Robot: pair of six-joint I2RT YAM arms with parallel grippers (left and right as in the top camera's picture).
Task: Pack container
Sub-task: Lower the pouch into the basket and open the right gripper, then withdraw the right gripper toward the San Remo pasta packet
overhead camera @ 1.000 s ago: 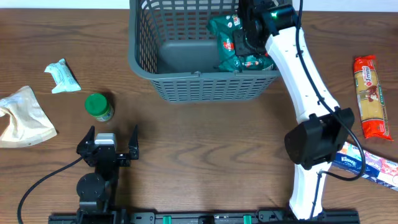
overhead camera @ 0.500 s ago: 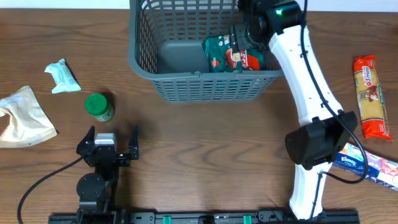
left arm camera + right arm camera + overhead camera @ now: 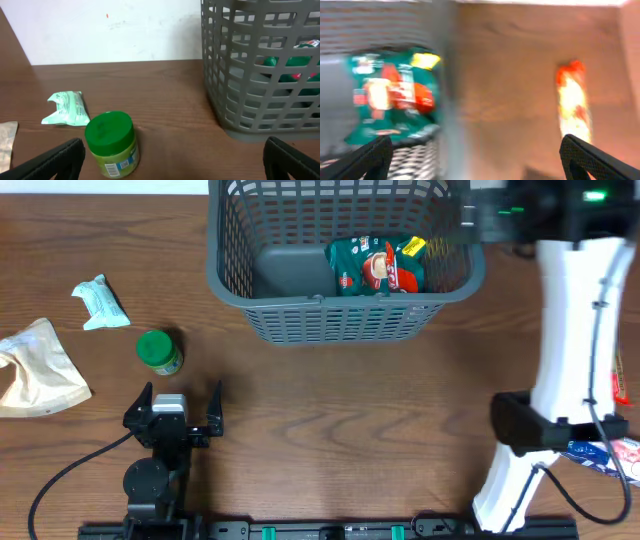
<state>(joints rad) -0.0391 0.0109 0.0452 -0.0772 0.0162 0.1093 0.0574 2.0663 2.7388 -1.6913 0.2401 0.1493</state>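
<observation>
The container (image 3: 340, 315), a grey lattice basket, stands at the back middle of the table. A green snack bag (image 3: 378, 268) lies flat on its bottom at the right side, and shows in the right wrist view (image 3: 390, 95) too. My right gripper (image 3: 478, 222) is blurred above the basket's right rim; in its own view it (image 3: 480, 165) is open and holds nothing. My left gripper (image 3: 175, 408) rests open near the front left. A green-lidded jar (image 3: 111, 144) stands just ahead of its left finger (image 3: 55, 161).
A white-green packet (image 3: 101, 302) and a beige bag (image 3: 40, 370) lie at the left. The jar (image 3: 159, 351) stands between them and the left gripper. A red pasta packet (image 3: 574, 100) lies right of the basket. A blue tissue box (image 3: 595, 452) peeks out behind the right arm.
The right gripper opened and let go of the green bag, which now lies in the basket. The right arm swung right, out over the basket's rim. The left arm stayed still.
</observation>
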